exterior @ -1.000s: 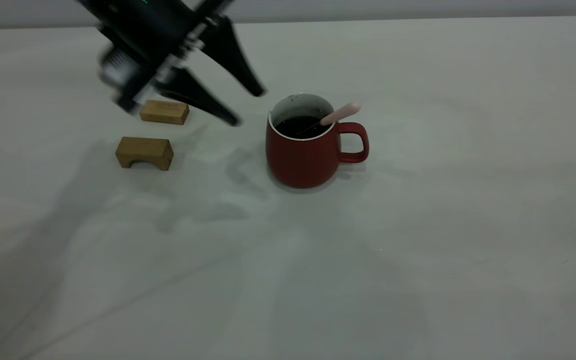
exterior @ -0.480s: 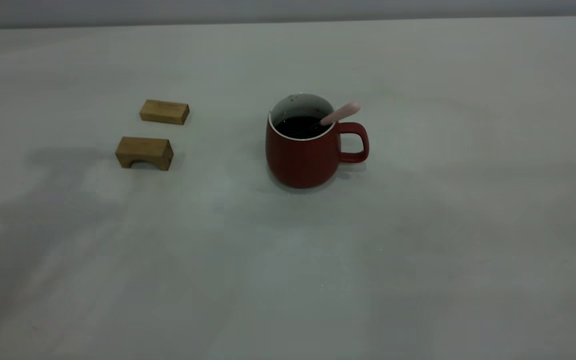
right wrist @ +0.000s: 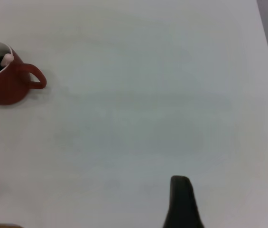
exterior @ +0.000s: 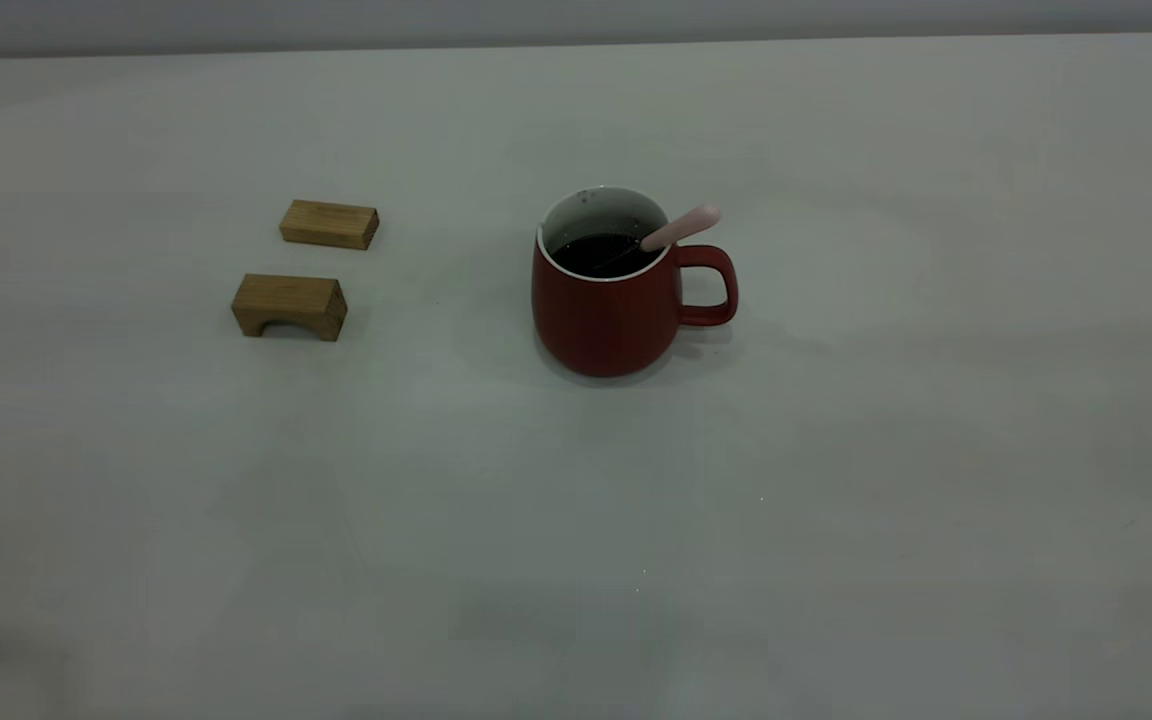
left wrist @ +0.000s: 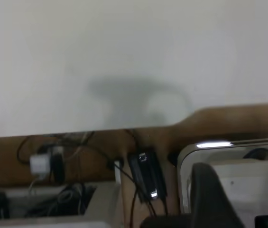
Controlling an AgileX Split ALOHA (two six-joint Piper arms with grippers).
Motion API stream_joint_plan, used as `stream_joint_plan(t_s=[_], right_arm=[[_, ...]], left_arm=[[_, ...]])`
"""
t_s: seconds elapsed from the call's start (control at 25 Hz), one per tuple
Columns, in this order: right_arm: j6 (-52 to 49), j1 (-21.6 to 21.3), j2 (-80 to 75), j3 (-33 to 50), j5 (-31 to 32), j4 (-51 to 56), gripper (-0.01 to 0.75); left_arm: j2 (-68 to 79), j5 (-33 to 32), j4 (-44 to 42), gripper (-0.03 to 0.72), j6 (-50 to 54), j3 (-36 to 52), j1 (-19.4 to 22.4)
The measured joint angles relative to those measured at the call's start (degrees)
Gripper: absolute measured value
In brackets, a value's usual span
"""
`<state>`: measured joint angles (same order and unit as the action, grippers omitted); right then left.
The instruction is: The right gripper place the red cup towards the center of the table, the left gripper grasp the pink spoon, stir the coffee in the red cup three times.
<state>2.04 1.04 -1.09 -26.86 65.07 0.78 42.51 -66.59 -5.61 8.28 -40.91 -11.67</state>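
Observation:
The red cup [exterior: 608, 305] stands upright near the middle of the table [exterior: 836, 450], its handle to the right. Dark coffee [exterior: 604, 253] fills it. The pink spoon [exterior: 681, 227] leans in the coffee, its handle resting on the rim above the cup's handle. The right wrist view shows the red cup [right wrist: 3, 80] and pink spoon [right wrist: 6, 58] far off, with my right gripper [right wrist: 181, 204] only a dark tip over bare table. My left gripper [left wrist: 244, 178] is open and empty, past the table's edge. Neither gripper appears in the exterior view.
Two small wooden blocks lie left of the cup: a flat one [exterior: 329, 224] and an arched one [exterior: 289, 306] nearer the front. Cables and a black device [left wrist: 147, 175] hang below the table edge [left wrist: 138, 124] in the left wrist view.
The left gripper, open above the wooden blocks a second ago, has left the exterior view. Its shadow still falls on the table, near the edge. Cup and spoon have not moved.

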Motion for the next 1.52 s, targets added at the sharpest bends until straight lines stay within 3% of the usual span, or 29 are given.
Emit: stream_joint_plan(t_s=[0.16,0.24,0.96,1.52], right_arm=[[0.0,0.0,0.0,0.0,0.0,0.0,0.585],[0.0,0.0,0.0,0.0,0.0,0.0,0.585],[0.0,0.0,0.0,0.0,0.0,0.0,0.585],[0.0,0.0,0.0,0.0,0.0,0.0,0.585]], left_arm=[[-14.9,0.0,3.2,0.432,-5.4,7.6,6.7],[-20.9,0.0,4.1,0.432,-7.0,9.7,7.8],[-42.7,1.9,5.6,0.432,-7.6,13.1,8.2],[-43.6,1.8,5.6,0.432,-8.3,13.1,8.8]])
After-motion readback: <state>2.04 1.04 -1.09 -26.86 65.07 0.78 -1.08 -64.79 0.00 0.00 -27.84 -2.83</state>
